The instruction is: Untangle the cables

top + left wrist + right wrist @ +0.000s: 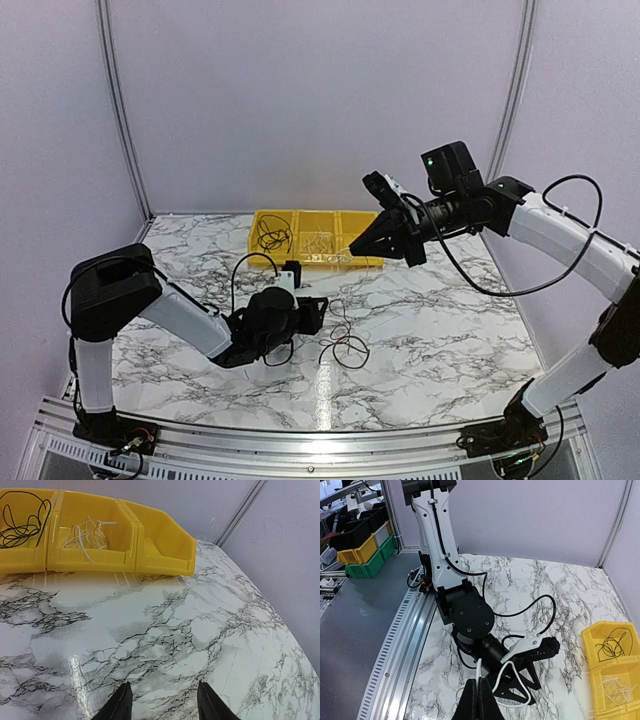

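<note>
White cable (511,663) loops from right claw (479,685) — loose cables (344,346) run near-to-far

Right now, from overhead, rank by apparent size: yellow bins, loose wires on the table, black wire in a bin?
1. yellow bins
2. loose wires
3. black wire, though farther off, so unsure
</note>
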